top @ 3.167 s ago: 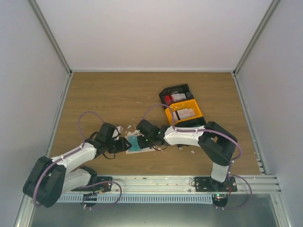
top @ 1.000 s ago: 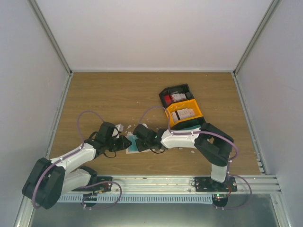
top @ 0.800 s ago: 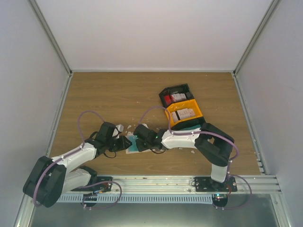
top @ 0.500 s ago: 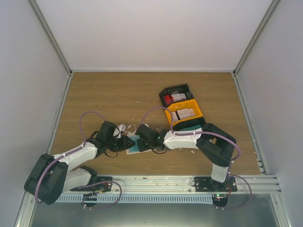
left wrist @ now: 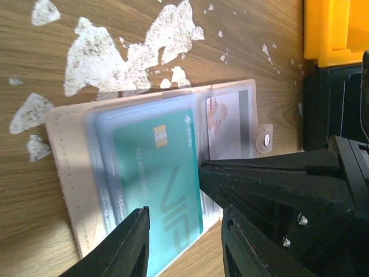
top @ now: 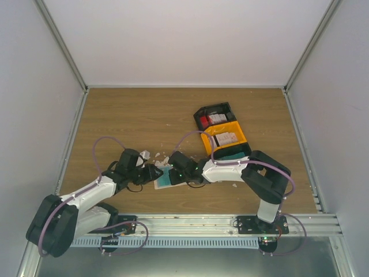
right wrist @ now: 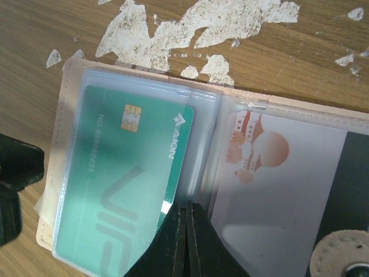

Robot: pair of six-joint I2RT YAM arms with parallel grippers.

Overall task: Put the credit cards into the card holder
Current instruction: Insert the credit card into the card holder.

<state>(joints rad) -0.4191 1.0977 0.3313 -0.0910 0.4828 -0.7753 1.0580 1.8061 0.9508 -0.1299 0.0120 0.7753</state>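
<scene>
Right gripper [right wrist: 185, 222], fingers clenched on nothing, rests at the fold of the open card holder [left wrist: 66, 156] as the spread left gripper [left wrist: 184, 231] edges closer from the left; teal card [right wrist: 115, 173] sits sleeved, this insertion seemingly done.

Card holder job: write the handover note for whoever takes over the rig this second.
Left gripper: open, fingers straddling one edge of the card holder, gripping nothing.
Right gripper: shut, tips pressed at the fold beside the teal card.
Things: the card holder lies open on the table. The teal card is in a clear sleeve on one half, and a white card shows in the other half.
Done: the teal card looks seated.
Left: what look like a red card in the black bin and white cards in the yellow bin, too small to count.
</scene>
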